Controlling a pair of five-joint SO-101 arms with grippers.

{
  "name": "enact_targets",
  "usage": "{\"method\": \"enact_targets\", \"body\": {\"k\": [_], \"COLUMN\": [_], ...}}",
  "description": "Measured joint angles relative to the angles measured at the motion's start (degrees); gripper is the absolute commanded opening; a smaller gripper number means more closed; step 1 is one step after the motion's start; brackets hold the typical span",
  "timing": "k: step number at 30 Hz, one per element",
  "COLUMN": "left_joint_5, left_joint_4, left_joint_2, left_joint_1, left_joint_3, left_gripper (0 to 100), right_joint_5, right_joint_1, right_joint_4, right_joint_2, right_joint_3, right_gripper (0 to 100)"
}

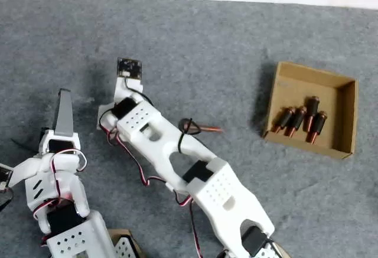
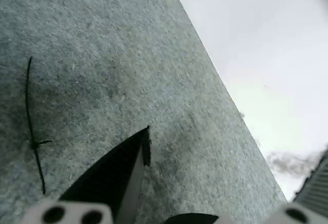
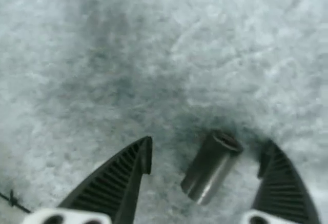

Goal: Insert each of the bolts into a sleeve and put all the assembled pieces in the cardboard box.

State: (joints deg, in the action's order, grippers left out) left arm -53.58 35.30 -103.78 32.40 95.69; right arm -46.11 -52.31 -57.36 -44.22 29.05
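A dark metal sleeve (image 3: pixel 209 168) lies on the grey carpet between the fingers of my open right gripper (image 3: pixel 207 143), touching neither. In the high view the right arm (image 1: pixel 195 169) stretches diagonally to the upper left over the table's middle. A bolt (image 1: pixel 201 128) with a dark head and copper shank lies on the carpet just beside that arm. The cardboard box (image 1: pixel 348 116) at the right holds several assembled pieces (image 1: pixel 300 119). My left gripper (image 2: pixel 230 147) stands open over bare carpet at the lower left, its grey finger (image 1: pixel 62 111) pointing to the table's far side.
Grey carpet (image 1: pixel 236 45) covers the table, and a white wall runs along its far edge. A thin black cable tie (image 2: pixel 31 126) lies on the carpet near the left gripper. Open carpet lies between the arms and the box.
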Motion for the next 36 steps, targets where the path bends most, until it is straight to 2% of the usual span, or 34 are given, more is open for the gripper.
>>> {"method": "enact_targets", "body": {"k": [3,5,12,16,24,28,33,36], "left_joint_5": [0.00,0.00,0.00,0.00,0.00,0.00,0.00,0.00], "left_joint_4": [0.00,0.00,0.00,0.00,0.00,0.00,0.00,0.00], "left_joint_2": [0.00,0.00,0.00,0.00,0.00,0.00,0.00,0.00], "left_joint_1": [0.00,0.00,0.00,0.00,0.00,0.00,0.00,0.00], "left_joint_3": [0.00,0.00,0.00,0.00,0.00,0.00,0.00,0.00], "left_gripper": [45,45,45,45,45,45,45,45], "right_joint_5": [-0.26,-0.26,2.64,6.33,17.05,24.88,26.81,27.08], "right_joint_1": [0.79,1.41,2.11,3.96,10.37,14.33,18.99,19.16], "right_joint_4": [-1.23,-1.76,-7.65,-16.53,-40.79,-42.37,-42.73,-42.73], "right_joint_2": [-2.37,-3.43,-4.92,-5.71,-7.38,-7.30,-7.30,-8.09], "right_joint_3": [0.35,0.35,3.60,12.04,46.15,56.97,57.85,57.85], "right_gripper": [4.4,0.1,0.5,0.5,0.5,0.5,0.6,0.9]}}
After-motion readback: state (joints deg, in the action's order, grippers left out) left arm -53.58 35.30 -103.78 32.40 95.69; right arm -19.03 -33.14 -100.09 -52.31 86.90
